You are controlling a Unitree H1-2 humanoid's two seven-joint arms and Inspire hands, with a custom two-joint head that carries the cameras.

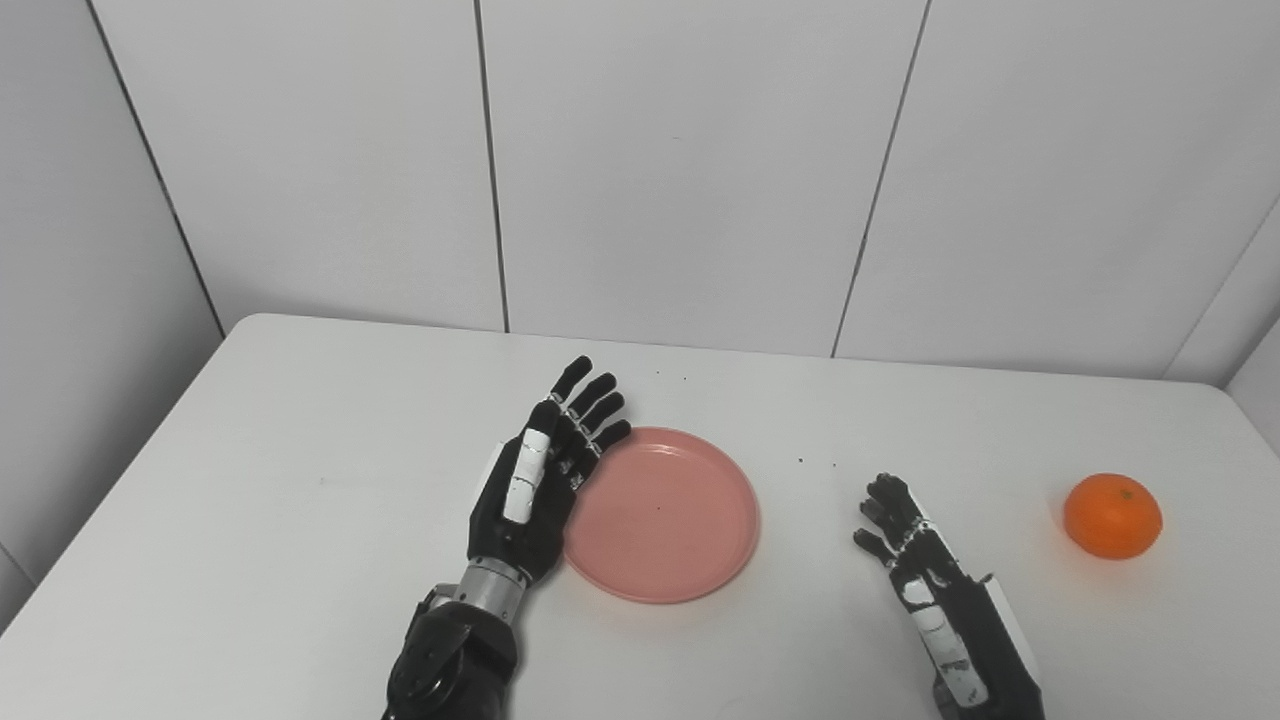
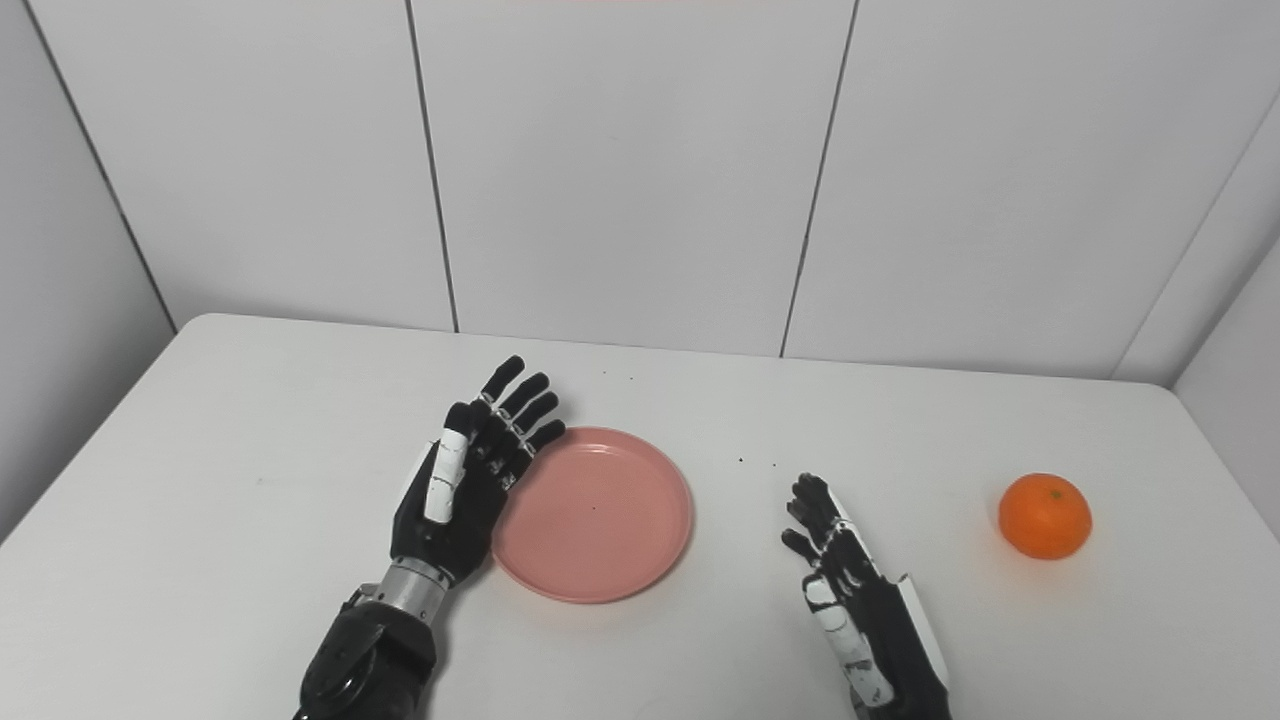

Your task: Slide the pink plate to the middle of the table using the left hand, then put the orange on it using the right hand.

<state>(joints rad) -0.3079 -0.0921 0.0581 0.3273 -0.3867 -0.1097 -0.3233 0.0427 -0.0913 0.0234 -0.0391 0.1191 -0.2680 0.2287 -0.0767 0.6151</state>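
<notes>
Your left hand (image 1: 535, 480), fingers apart, touches the pink plate (image 1: 665, 520) at frame centre. The orange (image 1: 1112, 515), lower right, looks firm and rollable; cup its sides. Your right hand (image 1: 915, 560) waits open.

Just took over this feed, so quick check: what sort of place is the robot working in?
Probably a bare lab or test cell, not a kitchen: a plain white table against blank white wall panels, with only a pink plate and an orange set out.
</notes>
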